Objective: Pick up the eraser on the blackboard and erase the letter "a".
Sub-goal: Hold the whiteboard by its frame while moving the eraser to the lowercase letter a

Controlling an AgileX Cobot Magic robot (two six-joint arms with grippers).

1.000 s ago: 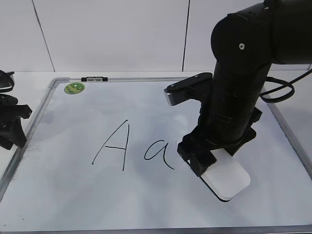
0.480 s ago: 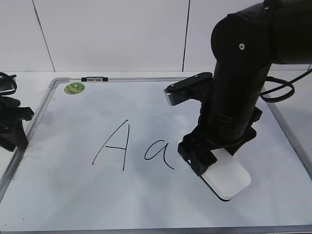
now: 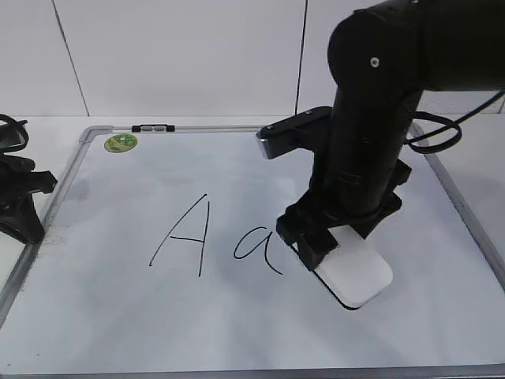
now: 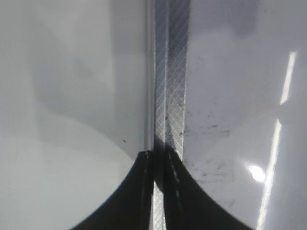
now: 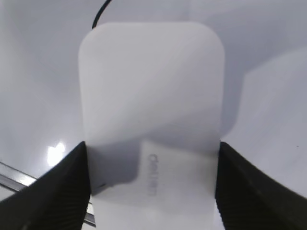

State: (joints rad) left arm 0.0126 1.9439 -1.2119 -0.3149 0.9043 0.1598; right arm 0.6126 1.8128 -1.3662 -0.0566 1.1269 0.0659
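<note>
The white eraser (image 3: 357, 275) lies flat on the blackboard (image 3: 237, 332), just right of the letter "a" (image 3: 254, 245). My right gripper (image 3: 335, 245) is shut on the eraser; the right wrist view shows both black fingers (image 5: 151, 191) pressed against the sides of the eraser (image 5: 151, 91). A curl of black marker (image 5: 100, 14) shows past the eraser's far end. My left gripper (image 3: 20, 207) rests at the board's left edge, and its fingers (image 4: 158, 191) are shut over the grey frame (image 4: 170, 72), holding nothing.
A taller capital "A" (image 3: 184, 235) is written left of the small letter. A green round sticker (image 3: 121, 142) and a black clip (image 3: 152, 127) sit at the board's top left. A white wall stands behind the board.
My right arm has slid left with the eraser, closing the gap to the tail of the small letter. The left arm has barely moved.
</note>
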